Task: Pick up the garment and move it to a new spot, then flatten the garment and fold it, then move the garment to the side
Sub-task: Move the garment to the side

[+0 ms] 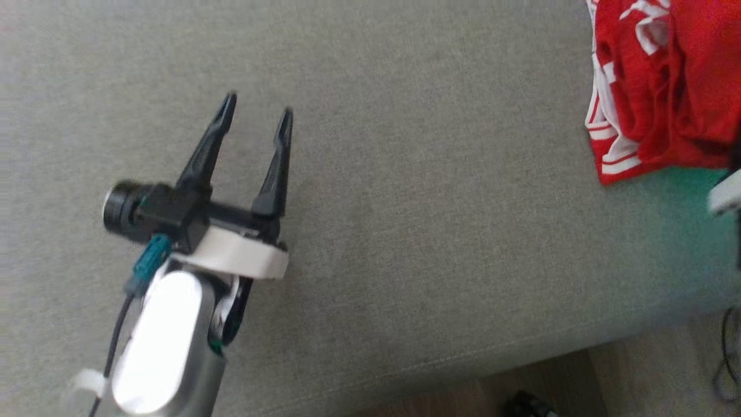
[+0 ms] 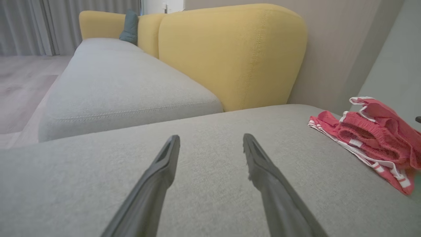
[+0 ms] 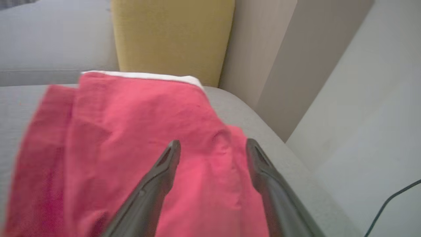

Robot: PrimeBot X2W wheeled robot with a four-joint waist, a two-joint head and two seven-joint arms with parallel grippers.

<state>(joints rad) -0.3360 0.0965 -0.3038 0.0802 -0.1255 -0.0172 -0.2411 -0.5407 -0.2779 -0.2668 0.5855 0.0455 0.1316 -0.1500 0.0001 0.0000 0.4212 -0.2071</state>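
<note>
The garment (image 1: 666, 87) is red with white stripes and lies bunched at the upper right corner of the grey sofa seat (image 1: 405, 202). In the left wrist view the garment (image 2: 371, 138) sits folded over itself at the far right. My left gripper (image 1: 257, 110) hovers open over bare cushion, well left of the cloth, nothing between its fingers (image 2: 260, 161). My right gripper (image 3: 210, 144) stands open just above the red garment (image 3: 131, 131), its two fingers spread with cloth beneath them, not pinched. A pale part of the right arm (image 1: 726, 194) shows at the right edge.
A yellow backrest (image 2: 230, 52) rises behind the seat, with a second grey cushion (image 2: 115, 85) beyond it. A beige wall (image 3: 273, 59) runs close on the right. The seat's front edge drops to wooden floor (image 1: 637, 376), where a dark cable (image 1: 726, 359) lies.
</note>
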